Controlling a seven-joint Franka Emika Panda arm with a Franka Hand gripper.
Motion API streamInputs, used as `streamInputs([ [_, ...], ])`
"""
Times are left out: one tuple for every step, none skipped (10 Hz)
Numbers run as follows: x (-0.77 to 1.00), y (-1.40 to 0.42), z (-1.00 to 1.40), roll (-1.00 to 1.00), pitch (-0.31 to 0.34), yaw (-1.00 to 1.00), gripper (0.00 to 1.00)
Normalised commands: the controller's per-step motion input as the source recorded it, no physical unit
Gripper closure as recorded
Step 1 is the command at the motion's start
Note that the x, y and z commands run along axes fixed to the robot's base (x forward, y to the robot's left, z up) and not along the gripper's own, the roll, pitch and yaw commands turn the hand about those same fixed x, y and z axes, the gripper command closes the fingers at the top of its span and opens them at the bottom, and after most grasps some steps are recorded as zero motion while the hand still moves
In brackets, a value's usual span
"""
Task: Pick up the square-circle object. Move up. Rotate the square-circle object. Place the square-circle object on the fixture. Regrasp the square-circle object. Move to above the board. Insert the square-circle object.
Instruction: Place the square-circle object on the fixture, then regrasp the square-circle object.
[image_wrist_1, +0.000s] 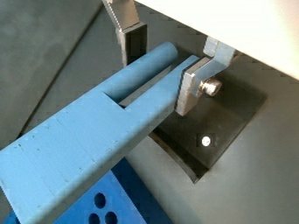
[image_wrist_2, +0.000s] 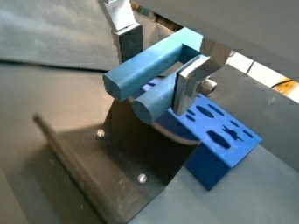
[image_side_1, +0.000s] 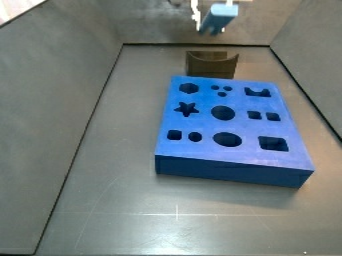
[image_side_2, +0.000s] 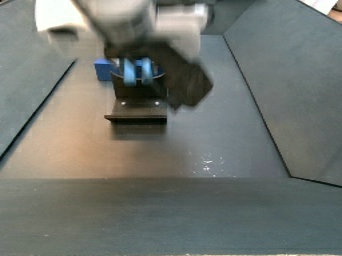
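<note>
Square-circle object (image_wrist_1: 93, 114) sits clamped between my gripper's (image_wrist_1: 163, 63) silver fingers (image_wrist_1: 191, 83) in both wrist views, held above the fixture (image_side_1: 210, 61). I see the board (image_side_1: 227, 130) lying just beside the fixture.

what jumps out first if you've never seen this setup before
The long light blue bar-shaped peg, clamped between the gripper's flat silver fingers, fills both wrist views. In a side view, the large blue slab with shaped holes lies mid-floor. Beyond it stands the small dark fixture, with the gripper holding the peg high above it.
</note>
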Motion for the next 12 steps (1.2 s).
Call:
streamInputs([
  [0.18,0.11,-1.0,-0.83,0.029,-0.14,1.0],
  [0.2,0.13,-1.0,-0.61,0.02,-0.12,1.0],
  [0.18,0.12,-0.89,-0.5,0.02,-0.11,1.0],
  [0.14,0.08,-0.63,-0.3,0.023,-0.09,1.0],
  [0.11,0.06,-0.41,-0.22,0.012,-0.09,1.0],
  [0.0,0.0,0.0,0.0,0.0,0.0,0.0],
  [0.0,0.0,1.0,0.0,0.031,0.02,0.0],
  [0.0,0.0,1.0,0.0,0.033,0.02,0.0],
  [-0.01,0.0,1.0,0.01,0.037,0.01,0.0],
  [-0.03,0.0,1.0,0.03,0.037,0.01,0.0],
  [-0.03,0.0,1.0,0.03,0.04,0.01,0.0],
  [-0.04,0.0,0.87,0.04,0.047,0.0,0.0],
])
